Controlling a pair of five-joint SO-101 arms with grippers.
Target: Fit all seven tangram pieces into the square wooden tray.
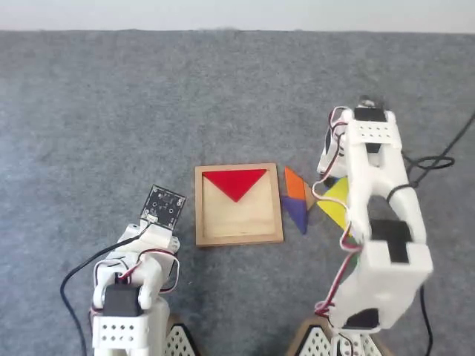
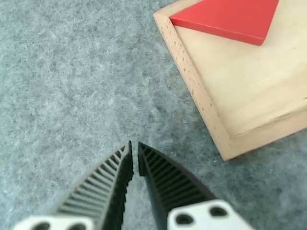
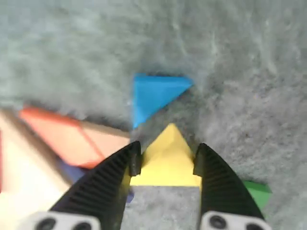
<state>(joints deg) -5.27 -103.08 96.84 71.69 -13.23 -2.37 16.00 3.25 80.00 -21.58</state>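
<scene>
Item: yellow triangle (image 3: 168,160), on carpet (image 1: 111,111) near tray (image 1: 239,239) | right jaws spread astride its tip | left jaws pressed together | handling: lower, pinch both slanted edges evenly, lift clear of orange piece (image 3: 62,132).

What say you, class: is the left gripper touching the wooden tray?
Apart. The left wrist view shows bare carpet between the left gripper and the wooden tray.

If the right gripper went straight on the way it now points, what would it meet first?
Most likely the yellow triangle, whose corner lies right at the tip of the right gripper. The blue triangle lies farther along that line. Whether the gripper touches the yellow piece, I cannot tell.
</scene>
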